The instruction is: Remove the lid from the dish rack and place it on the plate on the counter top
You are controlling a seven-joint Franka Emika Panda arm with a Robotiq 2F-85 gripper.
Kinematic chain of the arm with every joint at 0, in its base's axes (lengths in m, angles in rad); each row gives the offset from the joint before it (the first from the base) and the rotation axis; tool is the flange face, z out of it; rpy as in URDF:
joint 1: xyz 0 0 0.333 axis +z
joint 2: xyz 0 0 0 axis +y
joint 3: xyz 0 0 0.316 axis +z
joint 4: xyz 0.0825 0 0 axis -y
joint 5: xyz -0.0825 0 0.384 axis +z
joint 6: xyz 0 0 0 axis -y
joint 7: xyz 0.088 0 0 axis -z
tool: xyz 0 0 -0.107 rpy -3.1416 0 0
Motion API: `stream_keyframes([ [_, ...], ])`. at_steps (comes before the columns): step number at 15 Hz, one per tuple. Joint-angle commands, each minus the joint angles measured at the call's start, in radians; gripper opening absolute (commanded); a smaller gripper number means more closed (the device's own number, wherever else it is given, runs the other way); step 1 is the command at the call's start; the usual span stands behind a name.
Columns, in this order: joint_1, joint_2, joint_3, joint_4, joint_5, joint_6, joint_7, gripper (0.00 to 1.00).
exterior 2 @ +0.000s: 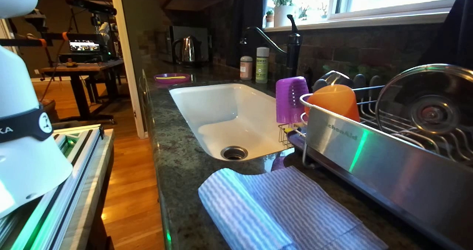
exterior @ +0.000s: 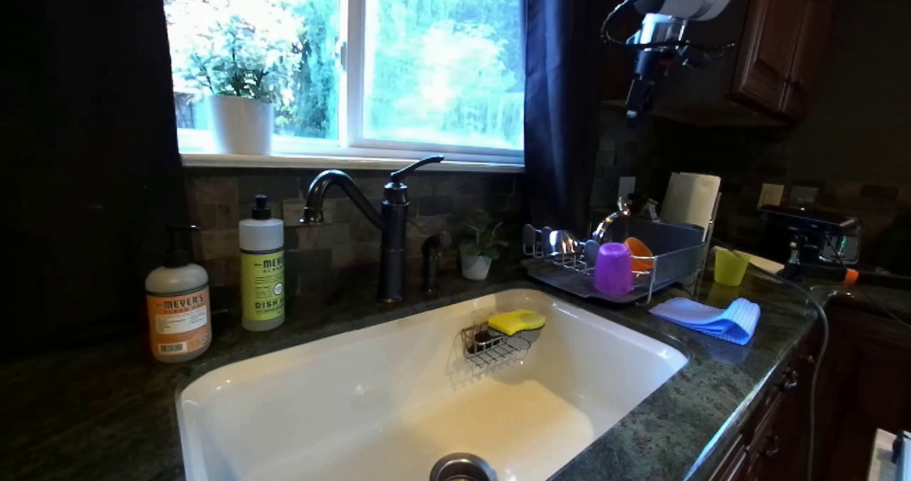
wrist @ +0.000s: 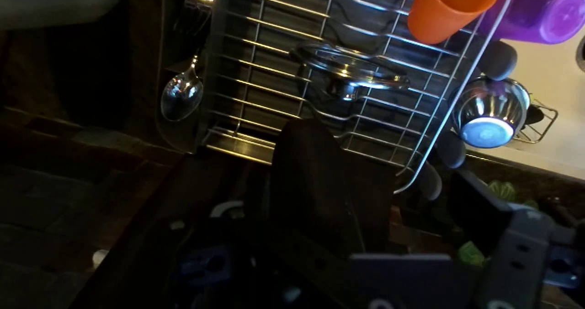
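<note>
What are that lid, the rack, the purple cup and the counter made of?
Lid: perhaps dark glass, glossy; it looks partly see-through, with a shiny, metallic-looking rim.
Rack: likely metal; its side panel has a brushed sheen, its wires bright highlights.
Purple cup: probably plastic; light seems to glow through it.
Counter: polished stone, or something like it; speckled, with reflections.

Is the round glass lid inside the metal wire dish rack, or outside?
Inside: the wrist view shows the glass lid standing on edge within the rack.
</note>
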Motion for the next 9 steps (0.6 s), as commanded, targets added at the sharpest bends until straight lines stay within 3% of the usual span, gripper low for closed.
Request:
stream_keyframes([
  [1, -0.025, 0.007, 0.028, 0.011, -0.001, -0.005, 0.002, 1.0],
  [8, -0.026, 0.007, 0.03, 0.025, 0.002, -0.004, -0.001, 1.0],
  [9, -0.023, 0.025, 0.035, 0.039, 0.025, -0.045, 0.052, 1.0],
])
